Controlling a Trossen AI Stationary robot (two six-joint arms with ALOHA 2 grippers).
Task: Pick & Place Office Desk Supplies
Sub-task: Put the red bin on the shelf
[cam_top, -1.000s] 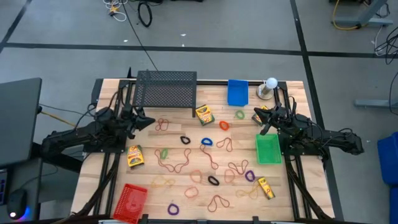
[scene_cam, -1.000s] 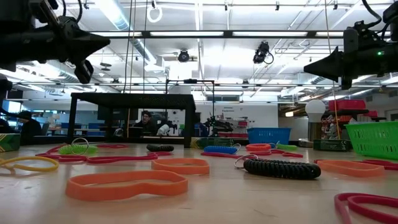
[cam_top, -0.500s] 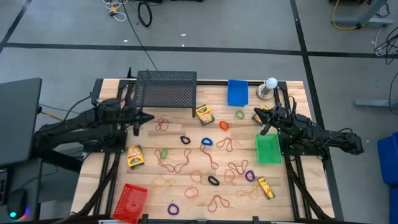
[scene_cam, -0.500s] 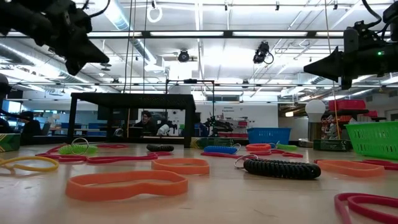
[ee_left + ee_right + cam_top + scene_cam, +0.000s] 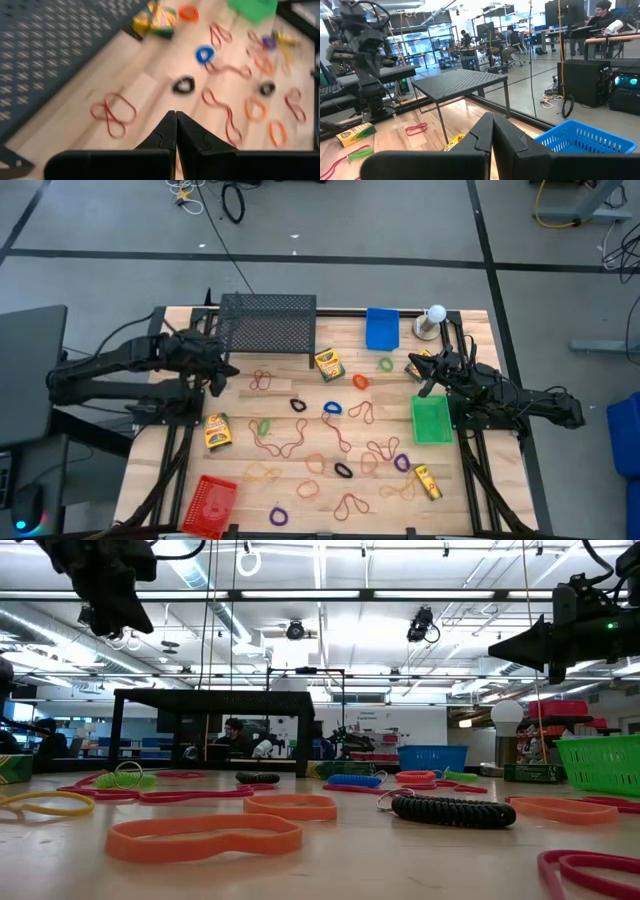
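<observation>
Nearly all of the job looks undone: the green bin (image 5: 431,419) near the table's right edge, blue bin (image 5: 381,328) at the far edge and red bin (image 5: 207,502) at the near-left corner all seem empty in the high view, tho the mesh hides small stuff.

Wooden table (image 5: 310,370) w/ a black mesh shelf (image 5: 267,324) at its far edge. Both arms are raised off the wood. Left hand (image 5: 214,374) hangs by the shelf's left leg, fingers pressed together, carrying nothing. Right hand (image 5: 424,369) sits just beyond the green bin, fingers together too, empty.

Crayon boxes: one mid-far (image 5: 328,364), one at the left edge (image 5: 216,430), one near-right (image 5: 428,480), one far-right by the right hand. Rubber bands (image 5: 281,446) of many colours are scattered across the middle and near side.

Room: concrete floor, open lab w/ desks; people are seated far back.
</observation>
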